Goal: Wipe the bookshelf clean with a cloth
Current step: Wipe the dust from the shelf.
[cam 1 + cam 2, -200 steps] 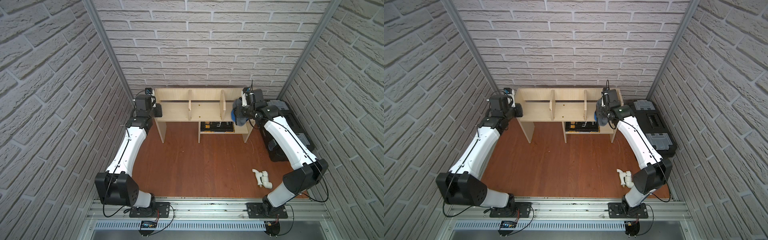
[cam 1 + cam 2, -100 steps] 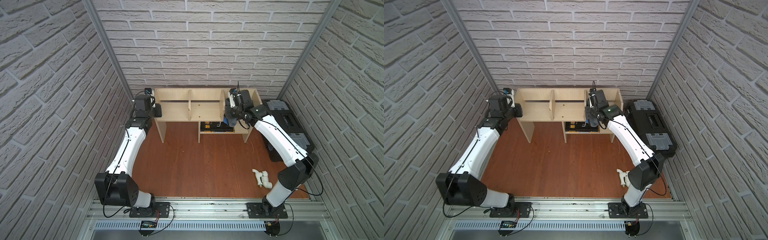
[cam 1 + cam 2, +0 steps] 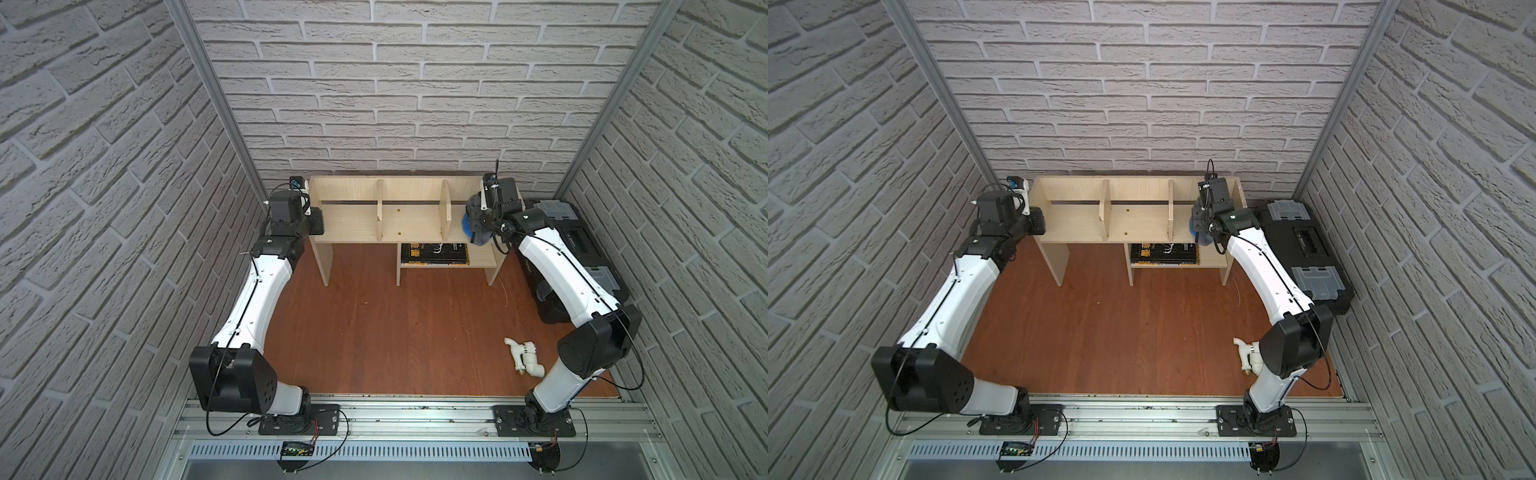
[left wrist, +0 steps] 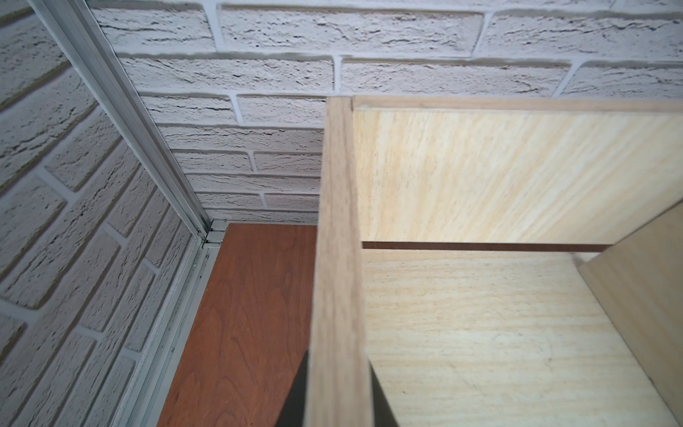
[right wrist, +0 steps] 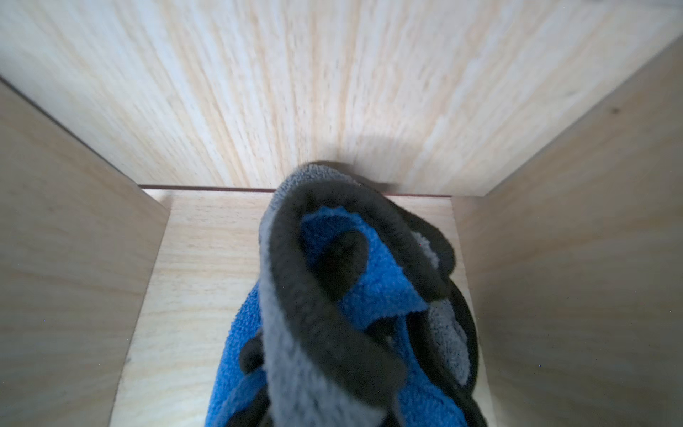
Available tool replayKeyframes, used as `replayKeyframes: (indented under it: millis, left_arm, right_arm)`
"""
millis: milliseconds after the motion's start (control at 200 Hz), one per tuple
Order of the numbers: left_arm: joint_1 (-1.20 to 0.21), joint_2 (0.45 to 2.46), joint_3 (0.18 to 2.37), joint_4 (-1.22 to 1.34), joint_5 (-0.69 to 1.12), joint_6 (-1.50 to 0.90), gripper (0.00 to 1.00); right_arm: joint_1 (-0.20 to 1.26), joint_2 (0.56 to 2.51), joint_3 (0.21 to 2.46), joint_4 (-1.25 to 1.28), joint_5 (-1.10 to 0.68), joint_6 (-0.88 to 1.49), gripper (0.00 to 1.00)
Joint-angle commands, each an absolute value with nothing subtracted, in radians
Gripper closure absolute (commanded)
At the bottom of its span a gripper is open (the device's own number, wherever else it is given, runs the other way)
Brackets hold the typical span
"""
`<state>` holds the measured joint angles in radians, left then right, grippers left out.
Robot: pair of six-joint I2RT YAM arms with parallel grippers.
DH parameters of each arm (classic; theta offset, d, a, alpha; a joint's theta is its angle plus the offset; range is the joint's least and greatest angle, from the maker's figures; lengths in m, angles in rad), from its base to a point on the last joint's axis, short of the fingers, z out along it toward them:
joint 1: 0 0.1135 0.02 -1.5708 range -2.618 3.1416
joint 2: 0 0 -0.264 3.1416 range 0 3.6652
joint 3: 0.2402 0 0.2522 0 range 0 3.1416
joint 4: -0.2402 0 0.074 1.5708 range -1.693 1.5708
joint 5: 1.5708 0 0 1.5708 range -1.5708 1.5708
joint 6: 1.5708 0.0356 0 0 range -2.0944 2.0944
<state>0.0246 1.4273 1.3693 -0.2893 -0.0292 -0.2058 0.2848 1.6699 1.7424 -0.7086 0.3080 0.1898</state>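
The right claw (image 3: 481, 218) pinches the bunched cloth (image 5: 332, 314), which looks soft, light and limp and is best gripped by a gathered fold. It is deep in the bookshelf's (image 3: 411, 226) right-end compartment. The left claw (image 3: 316, 221) clamps the left end panel.

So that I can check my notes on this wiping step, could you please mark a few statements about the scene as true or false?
1. The right gripper holds the cloth inside the bookshelf's right-hand compartment. True.
2. The left gripper holds a second cloth. False: it is shut on the bookshelf's left end panel.
3. A dark book lies on the lower shelf. True.
4. The white pipe fitting sits in the middle compartment. False: it lies on the table near the right arm's base.
5. The black toolbox stands left of the bookshelf. False: it stands at its right end.
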Motion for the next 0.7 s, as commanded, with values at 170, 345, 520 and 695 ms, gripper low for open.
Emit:
replayKeyframes:
  millis: [170, 345, 520, 695]
  left_arm:
    - [0.022, 1.433, 1.341, -0.256, 0.013, -0.216, 1.0]
    - [0.023, 1.431, 1.338, -0.253, 0.015, -0.215, 1.0]
    - [0.022, 1.427, 1.33, -0.249, 0.016, -0.212, 1.0]
    - [0.024, 1.425, 1.332, -0.249, 0.021, -0.214, 1.0]
  right_arm:
    - [0.348, 1.589, 1.651, -0.712, 0.161, 0.204, 0.97]
    - [0.346, 1.731, 1.844, -0.756, 0.153, 0.196, 0.97]
    - [0.327, 1.817, 1.972, -0.824, 0.271, 0.19, 0.97]
    - [0.295, 1.712, 1.827, -0.771, 0.373, 0.189, 0.97]
